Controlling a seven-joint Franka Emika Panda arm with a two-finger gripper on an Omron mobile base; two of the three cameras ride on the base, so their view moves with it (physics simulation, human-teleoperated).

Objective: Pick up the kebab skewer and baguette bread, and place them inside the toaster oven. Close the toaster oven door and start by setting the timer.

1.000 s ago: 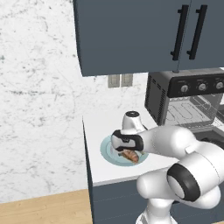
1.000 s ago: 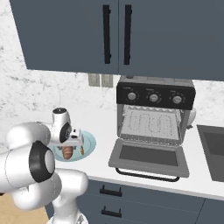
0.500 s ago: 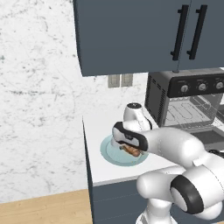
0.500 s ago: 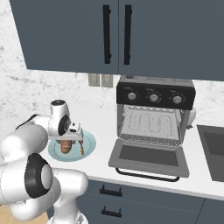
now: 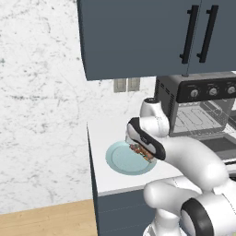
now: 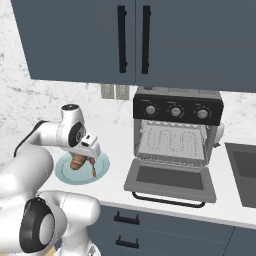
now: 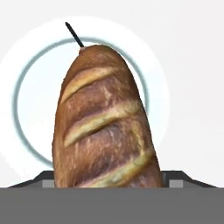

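Evidently the pick-up is underway: the jaws are closed on the baguette bread, lifted above the plate beside the toaster oven; carrying it to the oven should come next.

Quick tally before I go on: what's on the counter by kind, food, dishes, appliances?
Food: 2, the baguette bread and the kebab skewer
Dishes: 1, the light blue plate under both
Appliances: 1, the toaster oven, its door dropped open
Total: 4
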